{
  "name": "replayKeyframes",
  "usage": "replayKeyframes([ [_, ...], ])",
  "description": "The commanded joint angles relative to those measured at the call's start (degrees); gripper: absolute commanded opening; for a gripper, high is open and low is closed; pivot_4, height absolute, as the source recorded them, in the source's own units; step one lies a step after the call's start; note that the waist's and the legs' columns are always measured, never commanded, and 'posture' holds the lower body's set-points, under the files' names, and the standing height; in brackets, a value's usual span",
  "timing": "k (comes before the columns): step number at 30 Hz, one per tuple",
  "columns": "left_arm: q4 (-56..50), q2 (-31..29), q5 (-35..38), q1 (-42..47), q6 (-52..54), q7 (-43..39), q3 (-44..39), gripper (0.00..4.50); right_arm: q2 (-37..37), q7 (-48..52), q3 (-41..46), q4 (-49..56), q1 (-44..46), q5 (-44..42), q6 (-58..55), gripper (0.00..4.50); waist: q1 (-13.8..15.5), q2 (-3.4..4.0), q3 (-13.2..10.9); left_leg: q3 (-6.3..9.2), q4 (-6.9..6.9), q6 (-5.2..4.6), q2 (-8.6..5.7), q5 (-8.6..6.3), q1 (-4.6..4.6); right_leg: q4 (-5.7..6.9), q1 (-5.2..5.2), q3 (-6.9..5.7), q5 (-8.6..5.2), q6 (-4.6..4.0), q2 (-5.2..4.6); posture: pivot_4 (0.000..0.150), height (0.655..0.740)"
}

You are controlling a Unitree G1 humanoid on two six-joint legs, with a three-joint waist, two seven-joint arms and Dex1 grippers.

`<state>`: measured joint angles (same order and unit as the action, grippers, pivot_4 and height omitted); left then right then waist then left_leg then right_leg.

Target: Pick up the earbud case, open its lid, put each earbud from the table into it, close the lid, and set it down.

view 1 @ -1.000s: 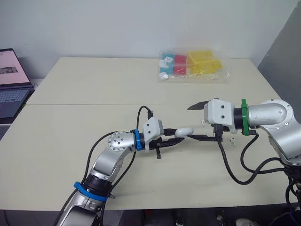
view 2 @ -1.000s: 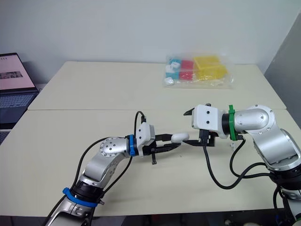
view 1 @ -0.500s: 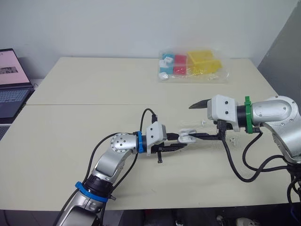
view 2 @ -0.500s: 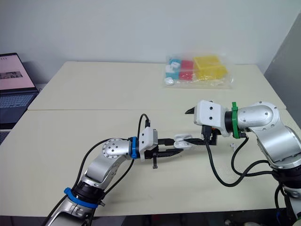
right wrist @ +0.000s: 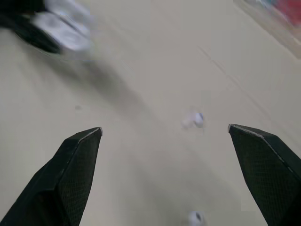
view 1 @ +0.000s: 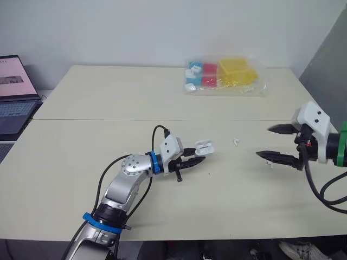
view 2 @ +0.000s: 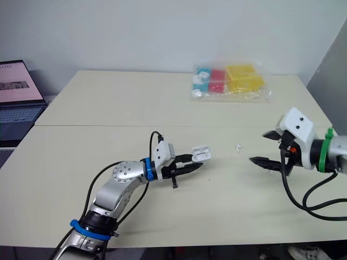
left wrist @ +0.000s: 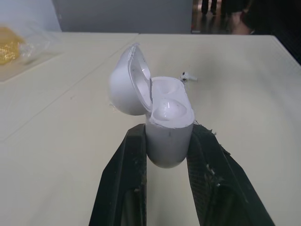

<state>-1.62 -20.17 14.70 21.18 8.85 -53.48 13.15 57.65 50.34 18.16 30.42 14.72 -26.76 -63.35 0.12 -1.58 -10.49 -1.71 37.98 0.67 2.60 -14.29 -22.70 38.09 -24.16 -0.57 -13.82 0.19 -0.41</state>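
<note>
The white earbud case (view 1: 204,147) is held just above the table with its lid (left wrist: 129,87) swung open, and my left gripper (view 1: 196,154) is shut on its lower body (left wrist: 167,134). One white earbud (view 1: 236,142) lies on the table to the right of the case. A second earbud (view 1: 269,164) lies further right, close under my right gripper (view 1: 269,143). That gripper hovers open and wide at the table's right side, with nothing between its fingers (right wrist: 77,172). Both earbuds (right wrist: 194,119) lie ahead of it in the right wrist view.
A clear bag of yellow, red and blue items (view 1: 223,76) rests at the back of the table. A laptop (view 1: 13,95) stands off the left edge. A seam (view 1: 108,119) runs across the cream tabletop.
The case's lid went from shut to open. My right gripper has drawn back to the right, away from the case. The left gripper has pulled the case slightly left.
</note>
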Motion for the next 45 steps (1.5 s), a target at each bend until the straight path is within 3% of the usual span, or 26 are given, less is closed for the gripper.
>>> replayKeyframes([
  [1, -2.5, 0.1, 0.6, 0.3, -0.6, 0.0, -0.4, 0.81, -4.3, -10.7, 1.9, 2.5, 0.8, 1.8, -8.1, 4.50, -0.2, 0.06, 0.0, 0.00, -0.01, 0.00, -0.01, 0.00, 0.03, 0.02, 0.01, 0.03, 0.02, 0.02, 0.00, 0.150, 0.7400],
  [4, -2.7, 0.1, 0.5, 0.6, -0.7, 0.1, -0.4, 0.81, -11.7, -21.2, -0.8, 1.2, -0.1, 6.2, -12.3, 4.50, -0.3, 0.02, 0.1, -0.01, 0.00, 0.00, 0.01, 0.01, 0.09, 0.01, 0.04, -0.01, 0.09, 0.01, 0.10, 0.150, 0.7400],
  [10, -3.5, 0.2, 0.2, 0.0, -0.5, 0.2, 0.2, 0.81, -20.4, -29.5, -3.0, -4.1, -0.6, 10.4, -8.0, 4.50, -0.3, 0.07, 0.1, -0.04, -0.01, -0.01, 0.01, 0.01, -0.02, -0.04, -0.02, 0.02, 0.09, 0.00, 0.15, 0.150, 0.7400],
  [14, -3.6, 0.1, 0.1, -0.1, -0.4, 0.2, 0.3, 0.81, -22.5, -31.9, -4.1, -8.0, -0.8, 12.4, -3.4, 4.50, -0.3, 0.07, 0.1, -0.06, -0.01, -0.01, -0.02, 0.00, -0.08, -0.12, -0.03, 0.02, 0.09, 0.01, 0.14, 0.150, 0.7400],
  [33, -3.3, -0.2, -0.7, 0.1, 0.0, 0.0, 0.5, 0.81, -27.0, -32.0, -1.8, -10.5, -5.2, 10.8, -2.2, 4.50, -0.4, 0.07, 0.1, -0.02, -0.03, -0.01, 0.03, 0.00, -0.04, -0.09, -0.02, 0.00, 0.09, 0.01, 0.19, 0.150, 0.7400],
  [36, -3.3, -0.1, -0.8, 0.1, 0.0, 0.0, 0.5, 0.81, -27.0, -31.7, -1.9, -10.7, -5.1, 10.7, -2.3, 3.89, -0.4, 0.07, 0.1, -0.03, -0.03, -0.01, 0.03, 0.00, -0.02, -0.08, -0.01, 0.00, 0.09, 0.01, 0.20, 0.150, 0.7400],
  [45, -3.2, -0.1, -1.0, 0.0, 0.1, 0.2, 0.5, 0.81, -26.2, -31.6, -2.0, -11.2, -5.2, 9.8, -1.7, 0.51, -0.3, 0.07, 0.1, -0.02, -0.02, -0.01, 0.00, 0.00, -0.06, -0.12, 0.00, 0.02, 0.09, 0.02, 0.18, 0.150, 0.7400],
])
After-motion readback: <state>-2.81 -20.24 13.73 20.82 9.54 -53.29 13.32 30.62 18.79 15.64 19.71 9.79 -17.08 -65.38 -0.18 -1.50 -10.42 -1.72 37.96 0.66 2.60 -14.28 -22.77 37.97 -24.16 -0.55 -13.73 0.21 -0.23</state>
